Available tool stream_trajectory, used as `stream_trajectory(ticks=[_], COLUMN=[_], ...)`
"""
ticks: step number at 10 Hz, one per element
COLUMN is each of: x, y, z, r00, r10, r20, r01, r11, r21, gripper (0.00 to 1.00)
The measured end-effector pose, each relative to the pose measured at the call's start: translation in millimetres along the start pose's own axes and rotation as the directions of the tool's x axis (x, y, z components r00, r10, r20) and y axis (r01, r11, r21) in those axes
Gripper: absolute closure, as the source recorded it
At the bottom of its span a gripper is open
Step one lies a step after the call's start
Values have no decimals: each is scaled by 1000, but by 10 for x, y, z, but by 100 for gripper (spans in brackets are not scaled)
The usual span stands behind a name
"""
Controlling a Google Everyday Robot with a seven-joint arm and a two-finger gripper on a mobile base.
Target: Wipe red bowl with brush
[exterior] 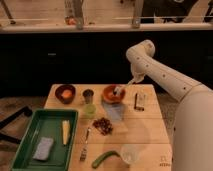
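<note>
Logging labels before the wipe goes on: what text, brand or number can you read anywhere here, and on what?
None can be read.
Table: a small dark mark at its near right corner, too blurred to read.
Dark packet right of the red bowl: pale patches, illegible.
The hand, shut on the brush, over that bowl, shows no marking.

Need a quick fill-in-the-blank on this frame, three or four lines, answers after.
1. The gripper hangs above the right rim of the red bowl, holding the ____.
2. The brush has its head inside the ____ bowl.
3. The metal fork lies just right of the green ____.
4. The dark bowl stands ____ of the red bowl.

Answers: brush; red; tray; left
</note>
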Motion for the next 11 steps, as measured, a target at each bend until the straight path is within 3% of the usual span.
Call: stream_trajectory(ticks=[1, 5, 8, 11], x=[-121, -244, 18, 63], y=[26, 287, 375, 158], z=[-35, -40, 28, 189], r00=[1000, 999, 999, 998], r10=[-21, -45, -22, -35], r20=[10, 16, -23, -47], r01=[21, 45, 22, 32], r11=[1000, 999, 999, 998], r21=[0, -25, -42, -60], gripper=[100, 100, 100, 100])
